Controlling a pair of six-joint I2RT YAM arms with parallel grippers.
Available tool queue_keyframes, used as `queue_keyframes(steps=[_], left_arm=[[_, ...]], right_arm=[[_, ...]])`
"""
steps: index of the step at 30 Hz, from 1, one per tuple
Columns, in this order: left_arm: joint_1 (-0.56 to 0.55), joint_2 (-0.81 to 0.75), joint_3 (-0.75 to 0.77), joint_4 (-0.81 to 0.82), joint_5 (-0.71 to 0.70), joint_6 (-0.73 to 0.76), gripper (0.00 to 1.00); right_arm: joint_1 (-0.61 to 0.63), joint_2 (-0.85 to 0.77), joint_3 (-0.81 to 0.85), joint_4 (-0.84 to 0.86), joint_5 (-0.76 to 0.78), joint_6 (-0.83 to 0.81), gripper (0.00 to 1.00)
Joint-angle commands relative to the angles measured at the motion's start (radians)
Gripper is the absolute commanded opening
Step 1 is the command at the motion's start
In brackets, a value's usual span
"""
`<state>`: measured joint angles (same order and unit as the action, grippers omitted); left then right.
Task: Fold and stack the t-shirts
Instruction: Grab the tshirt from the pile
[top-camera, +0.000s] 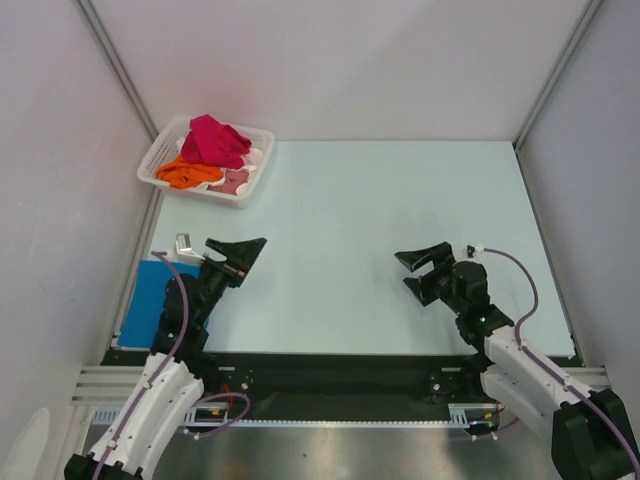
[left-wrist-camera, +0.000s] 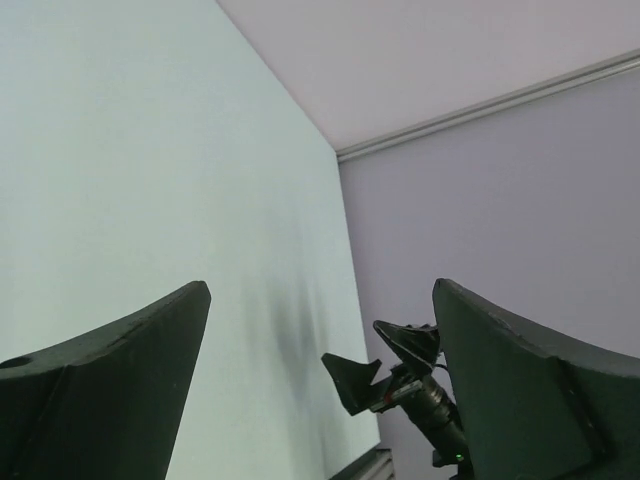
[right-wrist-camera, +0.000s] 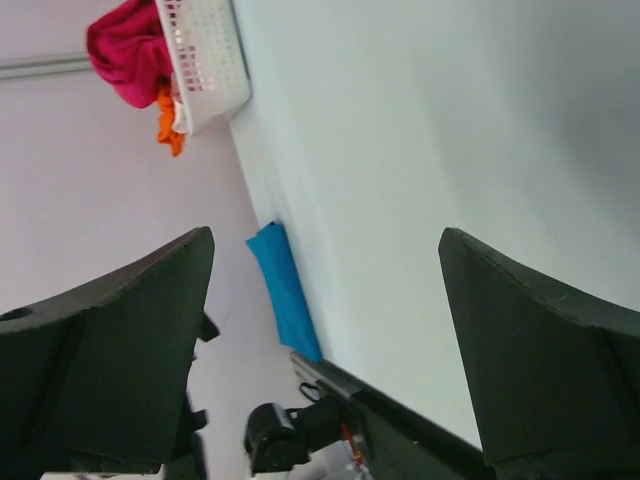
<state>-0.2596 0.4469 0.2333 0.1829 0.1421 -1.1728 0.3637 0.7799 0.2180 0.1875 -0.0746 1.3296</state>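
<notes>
Left gripper (top-camera: 238, 244) and right gripper (top-camera: 402, 271) hover splayed over table (top-camera: 400, 190).

We see a robotics lab test cell. Plain grey panels (top-camera: 350, 60) held in aluminium framing (top-camera: 115, 62) wall off the pale table (top-camera: 380, 220) we work on.

The left gripper (left-wrist-camera: 322, 285) is seen with its two dark wedge-shaped fingers (left-wrist-camera: 110, 385) spread wide, nothing held between them. Beyond, a pale blue-green table top (left-wrist-camera: 150, 150) is bordered by lilac-grey wall panels (left-wrist-camera: 520, 220) and a pale metal strip (left-wrist-camera: 500, 100). The black right gripper (left-wrist-camera: 378, 360) is framed between the fingers, well apart from them, its jaws parted.
</notes>
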Motion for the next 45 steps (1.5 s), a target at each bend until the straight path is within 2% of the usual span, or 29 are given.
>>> queue_keyframes(steps=[1,5,6,8,9,10,11,12,13,16,19,21,25,32,35,39,41,42,43,45], left_arm=[[0.025,0.003,0.080,-0.053,-0.013,0.137,1.00],[0.042,0.076,0.178,-0.034,-0.105,0.286,1.00],[0.049,0.107,0.261,-0.049,-0.122,0.368,1.00],[0.062,0.244,0.380,-0.164,-0.200,0.464,1.00],[0.062,0.310,0.520,-0.225,-0.232,0.569,1.00],[0.063,0.369,0.593,-0.331,-0.266,0.623,1.00],[0.065,0.494,0.665,-0.376,-0.295,0.675,1.00],[0.068,0.550,0.801,-0.446,-0.344,0.776,1.00],[0.071,0.602,0.863,-0.470,-0.370,0.823,1.00],[0.074,0.783,1.029,-0.452,-0.466,0.984,0.99],[0.104,0.927,1.115,-0.350,-0.423,1.107,0.98],[0.112,1.068,1.228,-0.361,-0.440,1.169,0.97],[0.137,1.292,1.455,-0.476,-0.522,1.161,1.00],[0.180,1.568,1.621,-0.496,-0.474,1.058,1.00],[0.187,1.621,1.672,-0.505,-0.477,1.047,0.99],[0.192,1.636,1.736,-0.496,-0.437,1.052,0.70],[0.191,1.626,1.752,-0.485,-0.431,1.065,0.37],[0.191,1.612,1.794,-0.508,-0.427,1.067,0.07],[0.191,1.601,1.814,-0.522,-0.426,1.058,0.00],[0.191,1.551,1.834,-0.542,-0.394,1.018,0.00]], right_arm=[[-0.017,0.030,0.073,0.027,-0.077,-0.169,1.00],[-0.029,0.065,0.161,-0.015,-0.172,-0.355,1.00],[-0.029,0.088,0.185,-0.038,-0.203,-0.395,1.00],[-0.028,0.114,0.268,-0.127,-0.243,-0.488,1.00],[-0.029,0.140,0.297,-0.155,-0.255,-0.515,0.99],[-0.028,0.154,0.319,-0.221,-0.263,-0.539,0.99],[-0.029,0.163,0.339,-0.242,-0.269,-0.565,0.99],[-0.029,0.176,0.369,-0.258,-0.284,-0.602,0.99],[-0.031,0.177,0.377,-0.276,-0.290,-0.622,0.99],[-0.031,0.168,0.388,-0.287,-0.312,-0.668,0.99],[-0.032,0.157,0.385,-0.295,-0.333,-0.702,0.99],[-0.042,0.154,0.386,-0.306,-0.349,-0.718,0.99],[-0.063,0.140,0.371,-0.321,-0.386,-0.747,0.99],[-0.120,0.137,0.331,-0.319,-0.435,-0.765,0.99],[-0.150,0.128,0.319,-0.329,-0.464,-0.765,0.99],[-0.166,0.096,0.310,-0.361,-0.458,-0.771,0.99],[-0.169,0.079,0.311,-0.370,-0.456,-0.768,0.99],[-0.169,0.076,0.313,-0.373,-0.458,-0.765,0.99],[-0.169,0.070,0.319,-0.376,-0.461,-0.756,0.99],[-0.169,0.064,0.325,-0.379,-0.468,-0.747,0.99]])
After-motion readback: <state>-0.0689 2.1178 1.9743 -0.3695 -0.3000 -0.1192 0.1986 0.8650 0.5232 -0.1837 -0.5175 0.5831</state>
